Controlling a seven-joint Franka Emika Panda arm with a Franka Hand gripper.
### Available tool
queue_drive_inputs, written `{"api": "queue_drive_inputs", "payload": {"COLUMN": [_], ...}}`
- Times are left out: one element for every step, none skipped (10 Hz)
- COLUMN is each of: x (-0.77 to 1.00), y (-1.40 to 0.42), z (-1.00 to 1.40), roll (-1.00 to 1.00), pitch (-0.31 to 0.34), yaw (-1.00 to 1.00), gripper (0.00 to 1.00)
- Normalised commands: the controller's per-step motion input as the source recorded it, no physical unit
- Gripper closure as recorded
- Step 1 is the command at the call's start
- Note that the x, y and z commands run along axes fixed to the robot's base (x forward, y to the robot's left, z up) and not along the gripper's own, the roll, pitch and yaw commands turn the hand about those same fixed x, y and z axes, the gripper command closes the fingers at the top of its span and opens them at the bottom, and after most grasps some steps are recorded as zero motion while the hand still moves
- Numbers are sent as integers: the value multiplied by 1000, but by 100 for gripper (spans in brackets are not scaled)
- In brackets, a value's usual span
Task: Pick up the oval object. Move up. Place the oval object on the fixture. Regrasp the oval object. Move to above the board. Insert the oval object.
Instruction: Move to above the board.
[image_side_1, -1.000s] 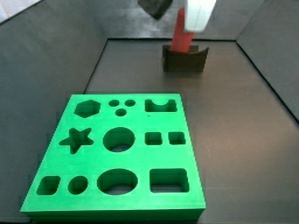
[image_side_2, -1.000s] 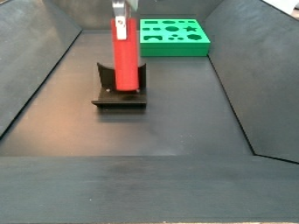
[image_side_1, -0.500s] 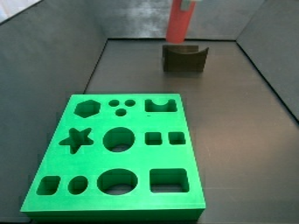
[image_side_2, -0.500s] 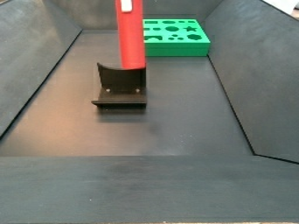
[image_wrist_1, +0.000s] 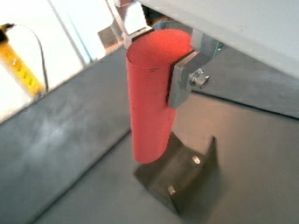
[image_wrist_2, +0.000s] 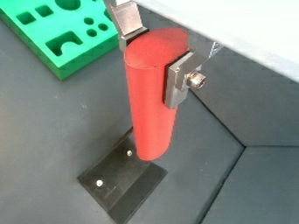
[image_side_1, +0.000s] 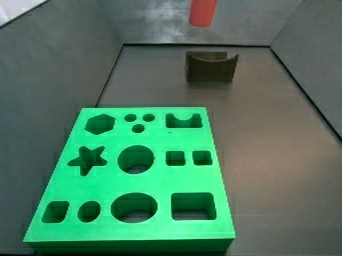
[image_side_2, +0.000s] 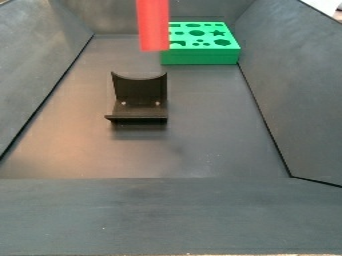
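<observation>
gripper (image_wrist_2: 149, 52) clamped on upright red-orange oval peg (image_wrist_2: 152, 96) | peg has risen clear of dark notched fixture block (image_side_2: 136, 97) since 1 s ago | regrasp looks done, next: move over green cut-out board (image_side_1: 132, 178)

The dark floor (image_side_2: 187, 150) is carrying the fixture (image_side_2: 136, 98) and, at its two o'clock, the green board (image_side_2: 201, 42); the gripper (image_wrist_2: 152, 52) is hanging above.

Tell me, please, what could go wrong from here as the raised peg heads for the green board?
The gripper clamps the oval object only near its top, so the long free end might swing or slip. The board holds several similar cut-outs, so it could meet the wrong hole. Descending early might strike the fixture below.
</observation>
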Motion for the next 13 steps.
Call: {"api": "queue_drive_inputs", "payload": {"x": [-452,-449,-445,-441,-440,-435,-426,-312,-224,-96,-56,-42,-38], "y": [-1000,-1000,-1000,-1000,-1000,-1000,-1000,-764,-577,-285,-181,-94,-67], "z": [354,366,361,376,377,382,389,321,246,131,94,59,41], "roll": [-219,-204,-210,-200,-195,-186,-180,-164,-159,-147,-137,-121,-118], "pitch": [25,5,-5,-22,-30,-46,-55,-69,-73,-82,-90,-107,-113], "yaw": [1000,1000,1000,1000,1000,1000,1000,1000,1000,1000,1000,1000,1000], "gripper": [100,100,100,100,100,100,100,100,100,100,100,100,100]}}
